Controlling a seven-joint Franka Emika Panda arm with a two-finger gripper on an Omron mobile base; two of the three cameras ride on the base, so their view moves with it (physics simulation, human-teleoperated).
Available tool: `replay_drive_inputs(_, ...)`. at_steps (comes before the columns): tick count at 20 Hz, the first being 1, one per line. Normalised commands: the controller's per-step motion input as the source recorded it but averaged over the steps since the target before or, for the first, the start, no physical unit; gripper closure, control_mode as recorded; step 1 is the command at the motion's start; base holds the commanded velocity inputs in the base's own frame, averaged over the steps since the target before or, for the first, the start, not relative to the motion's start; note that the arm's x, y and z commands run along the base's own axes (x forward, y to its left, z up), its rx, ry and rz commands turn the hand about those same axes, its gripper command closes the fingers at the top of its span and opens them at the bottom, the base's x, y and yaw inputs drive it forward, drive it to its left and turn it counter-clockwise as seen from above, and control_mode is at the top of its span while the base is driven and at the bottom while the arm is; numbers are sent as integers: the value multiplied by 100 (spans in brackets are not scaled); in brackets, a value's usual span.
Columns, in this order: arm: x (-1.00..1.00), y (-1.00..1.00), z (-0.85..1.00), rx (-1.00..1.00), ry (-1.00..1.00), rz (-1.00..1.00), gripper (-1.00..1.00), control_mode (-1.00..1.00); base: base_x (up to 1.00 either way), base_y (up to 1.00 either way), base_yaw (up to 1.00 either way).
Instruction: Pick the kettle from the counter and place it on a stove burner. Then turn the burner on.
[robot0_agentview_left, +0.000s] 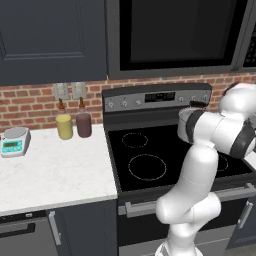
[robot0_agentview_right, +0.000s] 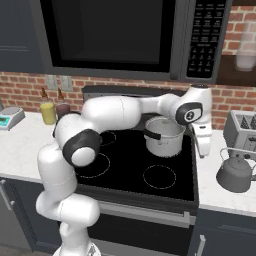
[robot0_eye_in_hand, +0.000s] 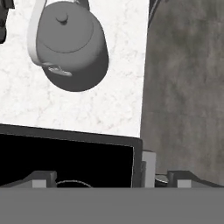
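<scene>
**Beside the stove: jaws wide, kettle not yet reached**

Right of the cooktop, the kettle (robot0_agentview_right: 235, 173) sits on the counter (robot0_agentview_right: 220, 197), just in front of a toaster (robot0_agentview_right: 242, 129) and near the counter's front edge. The gripper (robot0_agentview_right: 202, 149) hangs over the right edge of the stove, short of the kettle and above it. Its jaws stand fully open and hold nothing. In the hand view the kettle (robot0_eye_in_hand: 70, 46) lies up and to the left, well off the centre line between the fingertips (robot0_eye_in_hand: 43, 177), with its wire handle (robot0_eye_in_hand: 35, 30) arched along one side of the lid.

Risks, as I judge them:

- The handle is thin. If the hand drops without first centring over it, the fingers may close on air or clip the dome and push the kettle toward the toaster or the counter edge.
- A grip on one end of the arch would let the body swing and tilt during the carry.
- A steel pot (robot0_agentview_right: 164, 136) fills the rear right of the cooktop, touching or just beside the arm's wrist. A low carry path could knock it.
- The large burner (robot0_agentview_left: 147, 167) at front left is bare; a smaller ring (robot0_agentview_left: 135, 140) lies behind it, easy to mistake for the target.
- The right-hand knobs (robot0_agentview_left: 124, 104) on the rear panel sit behind the pot, so the reach is tight.
</scene>
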Motion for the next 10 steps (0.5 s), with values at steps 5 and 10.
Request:
replay_drive_inputs(5,28,-23,-43,0,0,-7,-100,-100,0,0,0)
replay_drive_inputs(10,31,-39,0,0,0,-3,-100,-100,0,0,0)
